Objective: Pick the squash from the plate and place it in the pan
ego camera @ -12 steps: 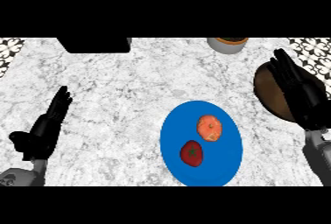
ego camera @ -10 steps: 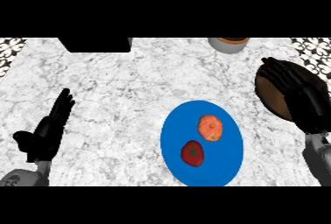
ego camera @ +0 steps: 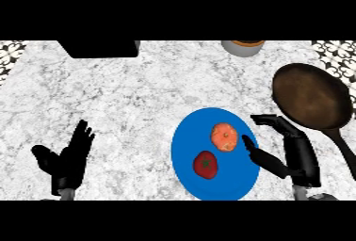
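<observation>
A blue plate [ego camera: 191,160] lies on the marble counter, right of centre. On it sit an orange squash [ego camera: 224,136] and, nearer to me, a red tomato-like vegetable [ego camera: 206,164]. A dark brown pan [ego camera: 309,96] lies at the right, its handle running toward the lower right. My right hand [ego camera: 295,150] hovers at the plate's right edge, just right of the squash, fingers and thumb spread and holding nothing. My left hand [ego camera: 68,160] rests open at the lower left, fingers up.
A grey cup with a brown rim [ego camera: 243,46] stands at the back edge, right of centre. A black box [ego camera: 99,48] sits at the back left. Patterned tiles show at the far corners.
My right hand has come down off the pan toward me and to the left, ending beside the plate's right edge near the squash. The pan now shows in full. The left hand shifted slightly lower.
</observation>
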